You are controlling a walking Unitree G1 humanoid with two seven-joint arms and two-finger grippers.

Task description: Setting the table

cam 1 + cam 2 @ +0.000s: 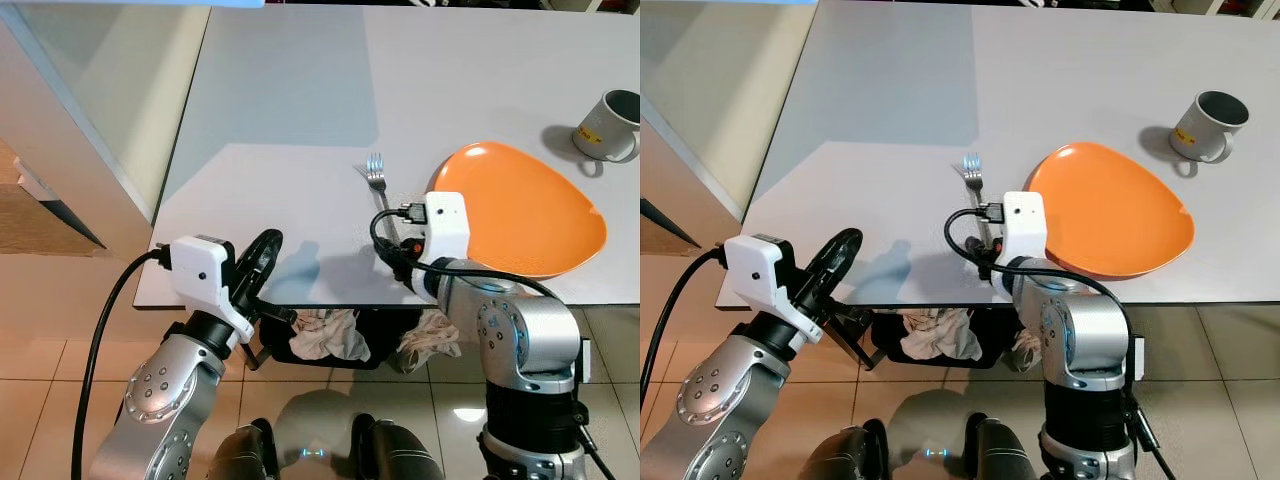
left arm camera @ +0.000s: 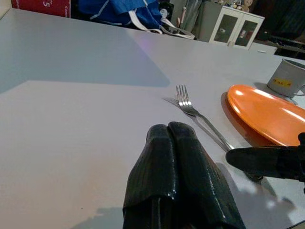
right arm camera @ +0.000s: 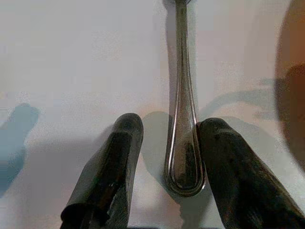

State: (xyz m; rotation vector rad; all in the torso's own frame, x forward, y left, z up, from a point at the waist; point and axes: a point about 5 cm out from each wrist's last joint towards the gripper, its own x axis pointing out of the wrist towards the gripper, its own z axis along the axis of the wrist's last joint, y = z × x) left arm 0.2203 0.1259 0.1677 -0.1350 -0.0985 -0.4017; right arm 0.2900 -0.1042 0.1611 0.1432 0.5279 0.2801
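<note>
Beside the glossy orange plate point(image 1: 530, 210), right gripper point(image 3: 164, 157) straddles steel fork point(image 1: 378, 178).

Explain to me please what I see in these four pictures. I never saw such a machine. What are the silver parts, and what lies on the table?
The silver parts are the two arms of a walking humanoid robot. Two pictures come from cameras in its head, looking down; the other two come from a camera on each wrist, looking along that arm's black fingers.

On the white table lie a fork, an orange plate to its right, and a grey mug further back.

The right gripper is at the fork's handle end, its fingers open on either side of the handle, not closed on it. The left gripper hovers at the table's near edge with fingers shut and empty.

Below the table edge, crumpled cloth sits in a dark container.
</note>
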